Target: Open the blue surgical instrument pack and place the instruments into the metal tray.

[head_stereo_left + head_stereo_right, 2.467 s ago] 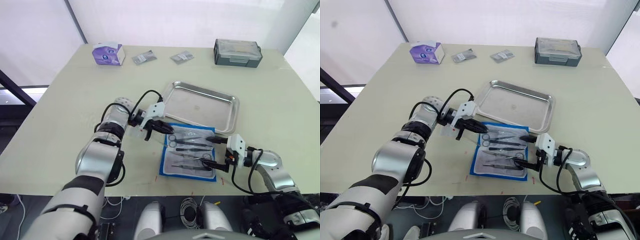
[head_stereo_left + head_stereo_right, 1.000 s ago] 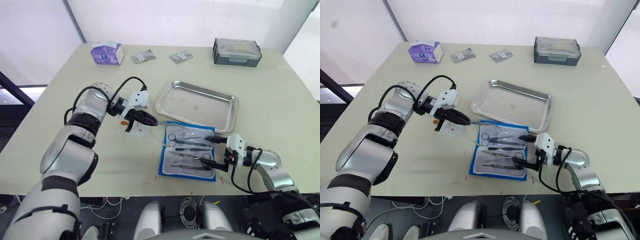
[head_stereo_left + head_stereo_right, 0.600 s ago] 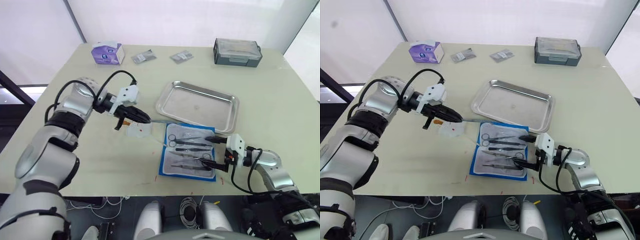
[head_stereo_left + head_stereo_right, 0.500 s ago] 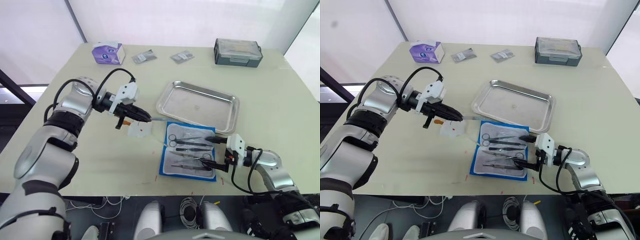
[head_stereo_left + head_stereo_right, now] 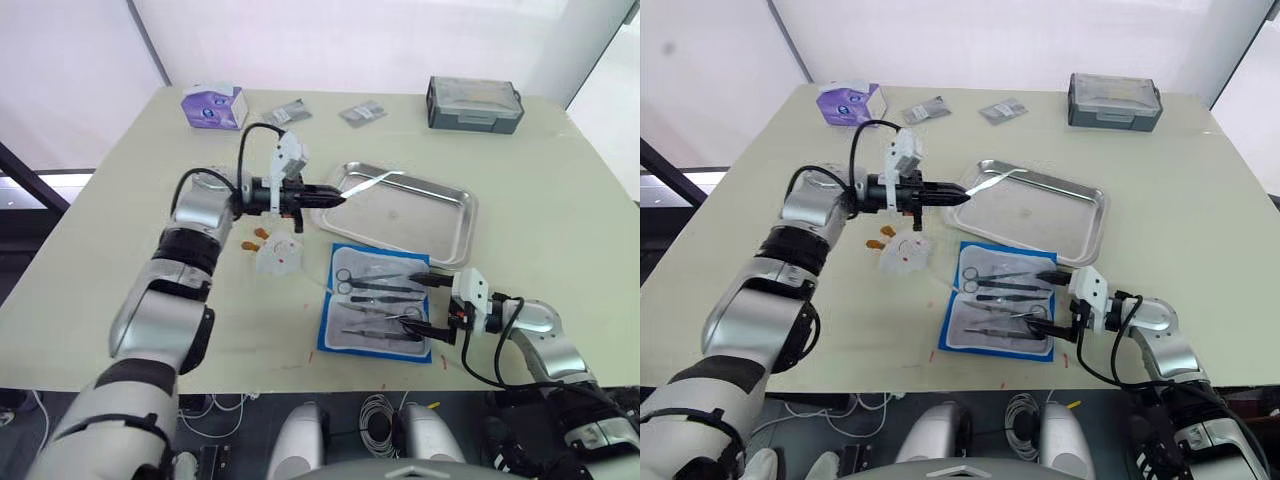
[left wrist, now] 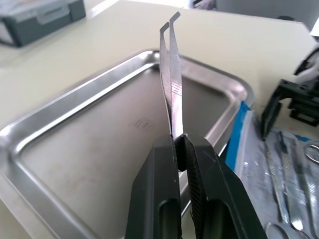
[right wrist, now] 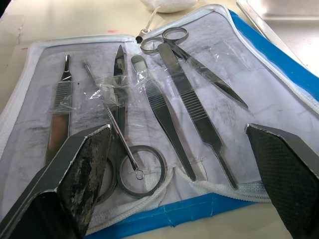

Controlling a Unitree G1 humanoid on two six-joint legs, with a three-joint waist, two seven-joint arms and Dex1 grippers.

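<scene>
While we look from the near edge of the pale tabletop (image 5: 560, 200), our right gripper (image 5: 432, 305) sits low with its jaws spread wide at the right side of the flat blue surgical instrument pack (image 5: 378, 302), which lies unfolded just in front of the tray, its pale clear-pocketed lining face up. The slim silver instruments (image 7: 169, 107) lie in it in a row under clear straps: ring-handled scissors, forceps, a thin probe and flat handles. We judge them light, stiff and slick, so each wants a pinch across the shank near its middle, sliding out lengthwise from under its strap; the pack itself is soft and light and may drag along unless pinned. The pointed tips look delicate and are best kept off the rim.

Just left of the pack lies a small white crumpled wad with red marks (image 5: 277, 255), with a few small orange bits beside it.

Farther on, our left gripper (image 6: 175, 142) is clamped on a pair of thin silver tweezers (image 6: 171, 74) near their joined end, the long blades reaching out over the near-left part of the shallow shiny stainless steel tray (image 5: 455, 205), raised above its floor. Held so far back, they could swivel, so a low release seems wise. The tray has nothing in it yet.

Beyond stand a grey lidded box (image 5: 475, 103), two small grey packets (image 5: 325, 113) and a purple-and-white carton (image 5: 214, 106).
</scene>
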